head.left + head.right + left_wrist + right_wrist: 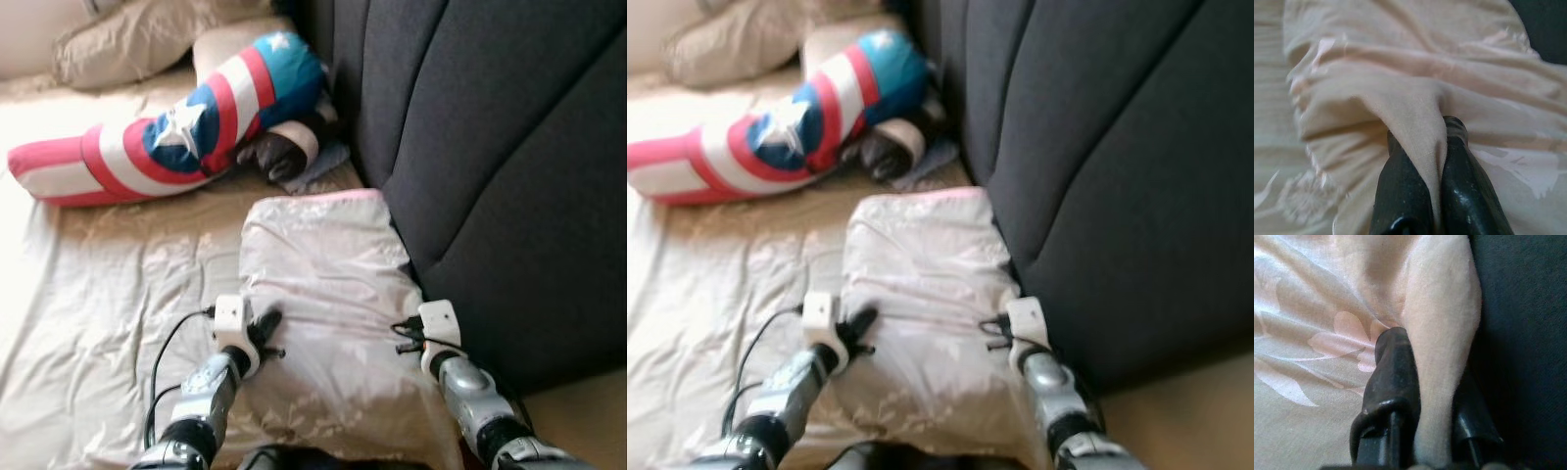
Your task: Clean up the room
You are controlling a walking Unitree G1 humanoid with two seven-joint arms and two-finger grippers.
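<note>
Two grippers: both pinch the same pale pink pillow, one at each near side.
Left gripper: its black fingers are pressed together on a fold of the pillow's cloth at the near left edge; the fold rises between the two fingers in the left wrist view.
Right gripper: it nips the pillow's right edge, with a ridge of cloth held between its fingers, just beside the dark headboard.
Pillow: lies on the bed sheet, its far end toward the star cushion and its right side touching the headboard; faint flower patterns show on its cover.
Star cushion: long, striped red and white with blue patches and white stars, lying across the sheet beyond the pillow.
Dark bundle: a small heap of dark and pale cloth tucked between the star cushion and the headboard; what it is I cannot tell.
Beige pillows: at the far end, behind the star cushion.
Cable: a black wire loops beside the left arm.
</note>
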